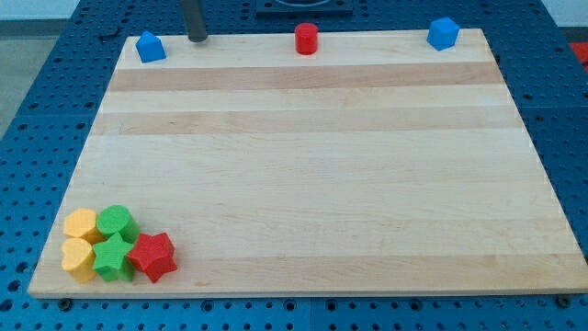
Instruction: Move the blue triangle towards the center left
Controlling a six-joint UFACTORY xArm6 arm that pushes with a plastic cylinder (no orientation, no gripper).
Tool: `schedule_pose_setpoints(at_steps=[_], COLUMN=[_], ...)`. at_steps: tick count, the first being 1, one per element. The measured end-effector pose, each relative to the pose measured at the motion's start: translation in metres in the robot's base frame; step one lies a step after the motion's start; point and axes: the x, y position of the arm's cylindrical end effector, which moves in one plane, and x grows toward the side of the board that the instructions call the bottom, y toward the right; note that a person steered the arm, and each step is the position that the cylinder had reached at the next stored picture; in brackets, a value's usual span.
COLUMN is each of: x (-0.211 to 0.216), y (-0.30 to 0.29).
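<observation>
The blue triangle (pixel 151 46) sits at the top left corner of the wooden board (pixel 303 165). My tip (pixel 197 39) is a dark rod coming down at the board's top edge, a short way to the right of the blue triangle and not touching it.
A red cylinder (pixel 306 39) stands at the top middle edge. A blue cube-like block (pixel 443 33) is at the top right. In the bottom left corner a cluster holds two yellow blocks (pixel 79 241), a green round block (pixel 117 223), a green star (pixel 113 256) and a red star (pixel 152 256).
</observation>
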Motion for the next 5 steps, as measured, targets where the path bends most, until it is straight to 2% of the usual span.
schedule_pose_setpoints(at_steps=[2, 3, 4, 5], x=[0.008, 0.021, 0.043, 0.046], y=[-0.089, -0.109, -0.092, -0.059])
